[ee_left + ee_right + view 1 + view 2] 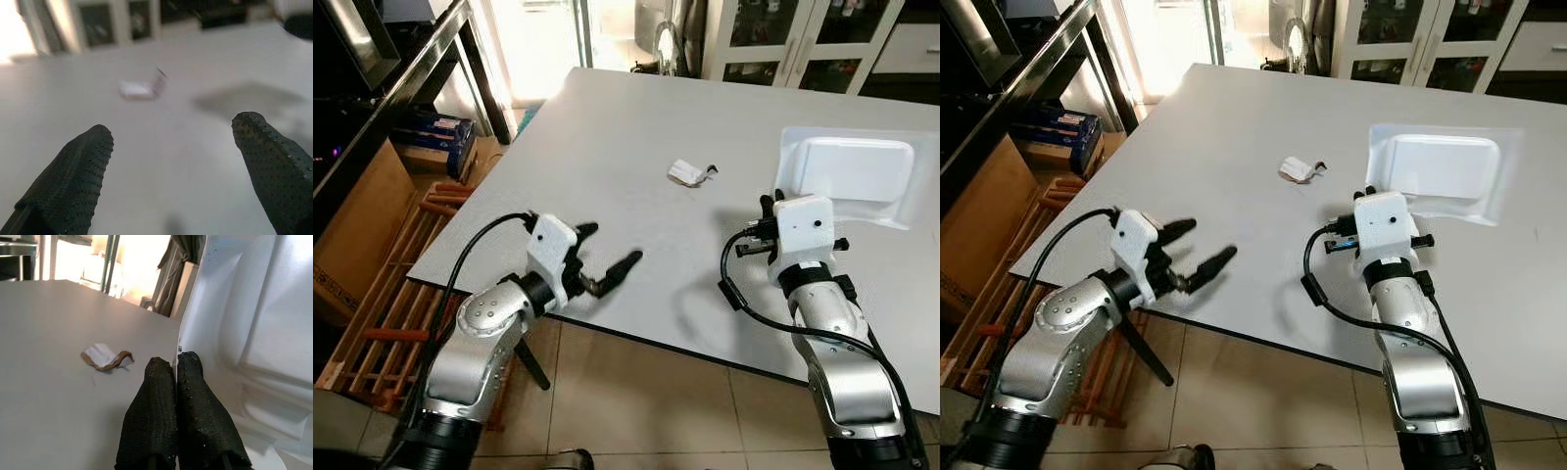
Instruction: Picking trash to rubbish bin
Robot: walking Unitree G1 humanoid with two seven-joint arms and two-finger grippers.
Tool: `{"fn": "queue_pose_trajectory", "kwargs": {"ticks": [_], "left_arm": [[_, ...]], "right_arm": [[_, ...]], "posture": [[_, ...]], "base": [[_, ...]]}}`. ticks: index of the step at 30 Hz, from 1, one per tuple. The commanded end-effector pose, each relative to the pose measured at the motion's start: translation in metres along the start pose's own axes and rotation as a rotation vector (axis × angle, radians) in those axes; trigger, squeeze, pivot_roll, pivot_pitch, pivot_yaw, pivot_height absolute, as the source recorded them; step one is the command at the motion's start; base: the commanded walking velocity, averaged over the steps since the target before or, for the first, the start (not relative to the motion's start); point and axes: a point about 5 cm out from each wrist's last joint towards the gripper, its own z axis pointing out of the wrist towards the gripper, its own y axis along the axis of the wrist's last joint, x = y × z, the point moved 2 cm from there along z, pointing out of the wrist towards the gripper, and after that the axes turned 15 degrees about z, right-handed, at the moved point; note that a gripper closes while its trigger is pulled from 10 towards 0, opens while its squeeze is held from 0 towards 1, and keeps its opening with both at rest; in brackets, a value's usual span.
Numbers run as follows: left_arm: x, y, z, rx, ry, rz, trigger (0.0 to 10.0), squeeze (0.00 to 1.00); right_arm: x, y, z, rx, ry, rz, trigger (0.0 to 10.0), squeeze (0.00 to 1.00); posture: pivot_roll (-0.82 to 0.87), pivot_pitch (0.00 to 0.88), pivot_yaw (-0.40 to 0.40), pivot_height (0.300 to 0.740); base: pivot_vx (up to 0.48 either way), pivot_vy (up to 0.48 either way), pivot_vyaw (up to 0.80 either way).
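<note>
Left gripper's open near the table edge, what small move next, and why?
Probably ease the left gripper forward toward the scrap. Its fingers are spread and point at the scrap, which lies on bare table well ahead of them. The right gripper is shut, its tips at the white tray's edge.

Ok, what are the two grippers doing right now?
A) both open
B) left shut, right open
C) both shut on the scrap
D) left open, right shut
D: the left gripper has its fingers spread wide over the table, aimed toward the scrap, while the right gripper has its fingers pressed together, holding the white tray's edge.
</note>
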Motion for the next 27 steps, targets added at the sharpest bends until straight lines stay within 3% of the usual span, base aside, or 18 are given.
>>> {"fn": "queue_pose_trajectory", "kwargs": {"ticks": [1,2,3,11,16,27], "left_arm": [[0.011,0.008,-0.003,-0.020,0.099,0.044,10.0,0.00],[0.021,0.013,-0.004,-0.025,0.224,0.074,10.0,0.00],[0.026,0.014,-0.004,-0.026,0.272,0.084,10.0,0.00],[0.044,0.006,-0.013,0.037,0.479,0.141,10.0,0.00],[0.043,-0.003,-0.019,0.080,0.547,0.173,10.0,0.00],[0.027,-0.012,-0.027,0.121,0.549,0.156,10.0,0.00]], "right_arm": [[0.000,0.009,0.002,-0.046,-0.011,0.000,10.0,0.00],[0.000,0.012,0.002,-0.059,-0.019,0.005,10.0,0.00],[0.000,0.013,0.002,-0.062,-0.023,0.006,10.0,0.00],[0.000,0.012,0.001,-0.067,-0.051,0.022,10.0,0.00],[-0.002,0.011,-0.002,-0.068,-0.075,0.027,10.0,0.00],[-0.014,0.002,-0.015,-0.035,-0.142,0.045,10.0,0.00]], "posture": [[-0.01,0.066,0.027,0.740],[-0.01,0.060,0.022,0.740],[-0.01,0.060,0.022,0.740],[-0.01,0.055,0.020,0.740],[-0.02,0.054,0.032,0.740],[-0.02,0.062,0.039,0.740]], "base": [[0.000,0.000,0.00],[0.000,0.000,0.00],[0.000,0.000,0.00],[0.000,0.000,0.00],[0.000,0.000,0.00],[0.000,0.000,0.00]]}}
